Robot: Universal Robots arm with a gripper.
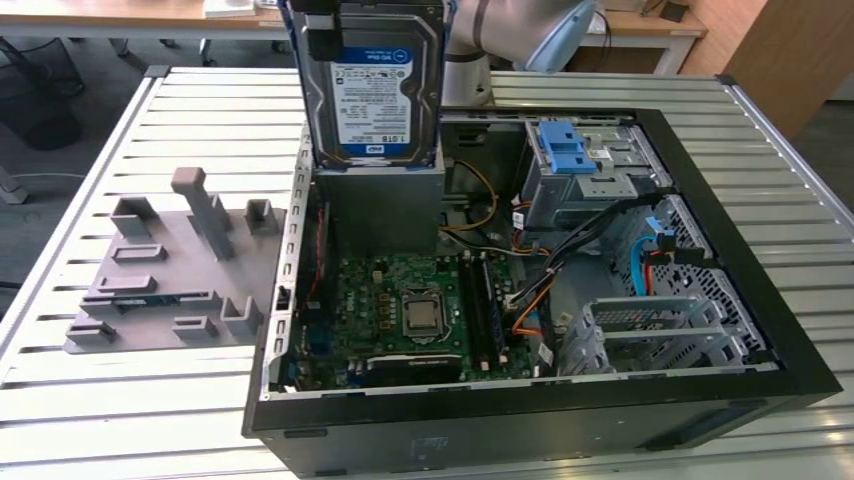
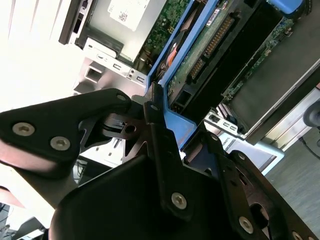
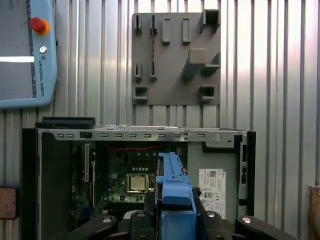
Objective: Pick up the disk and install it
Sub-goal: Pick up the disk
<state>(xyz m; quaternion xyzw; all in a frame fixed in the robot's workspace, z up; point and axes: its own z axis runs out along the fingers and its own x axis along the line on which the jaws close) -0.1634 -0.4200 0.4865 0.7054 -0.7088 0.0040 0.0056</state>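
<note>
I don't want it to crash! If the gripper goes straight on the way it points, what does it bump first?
Probably the grey power-supply box: the gripper holds the disk upright above it, over the open computer case. Depth is unclear, so it could meet the motherboard beside it instead.

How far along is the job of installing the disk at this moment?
Done: the pickup. The disk is off the table, upright in the air over the open computer case. In hand: the gripper is shut on the disk's blue carrier frame, as both wrist views show. Left: the install itself. The disk is not yet inside the case and sits in no bay of the drive cage.
</note>
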